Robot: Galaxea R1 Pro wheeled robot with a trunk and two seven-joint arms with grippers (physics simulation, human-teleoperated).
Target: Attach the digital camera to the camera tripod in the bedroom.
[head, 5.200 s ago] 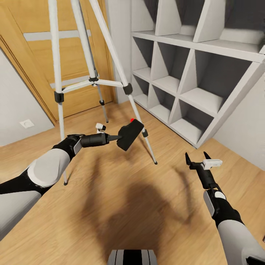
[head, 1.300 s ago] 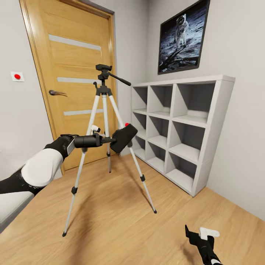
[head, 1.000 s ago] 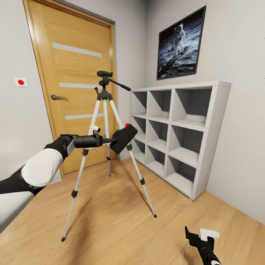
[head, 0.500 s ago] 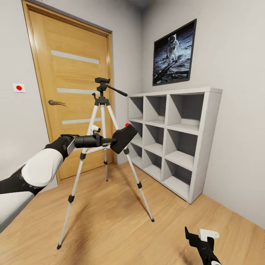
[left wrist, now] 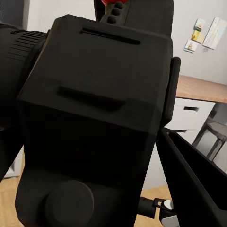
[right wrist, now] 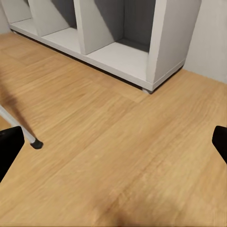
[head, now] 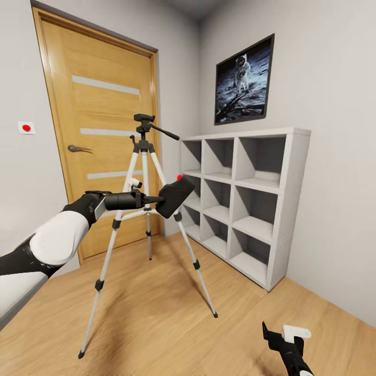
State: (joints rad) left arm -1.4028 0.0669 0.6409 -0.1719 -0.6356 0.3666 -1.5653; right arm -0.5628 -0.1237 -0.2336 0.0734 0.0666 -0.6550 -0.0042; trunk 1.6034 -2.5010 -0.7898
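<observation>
Black camera (head: 175, 196): matte box with a red button on top, tilted, gripped in the left hand (head: 159, 199) and held in mid-air in front of the tripod's upper legs, well below its head.
Camera, left wrist view: the body (left wrist: 94, 127) takes up most of the picture; its ribbed lens barrel shows at the left, and a bit of the red button shows at the edge.
Left hand: clenched on the camera; the camera covers most of the fingers, a dark finger (left wrist: 194, 179) shows on each side of the body in the left wrist view.
Tripod (head: 142, 209): stands on the wood floor (head: 172, 334) before the oak door (head: 104, 136), three pale legs spread, black head with pan handle on top; the camera hides part of the front leg.
Tripod foot, right wrist view: one leg end with its black foot (right wrist: 35, 143) rests on the planks; the rest is cut off.
Right hand (head: 282, 338): low at the frame edge, well apart from camera and tripod, jaws spread and holding nothing; the arm is cut off.
Shelving (head: 245, 203): white cubes against the wall, just beside the tripod.
Picture (head: 244, 80): an astronaut print above the shelving.
</observation>
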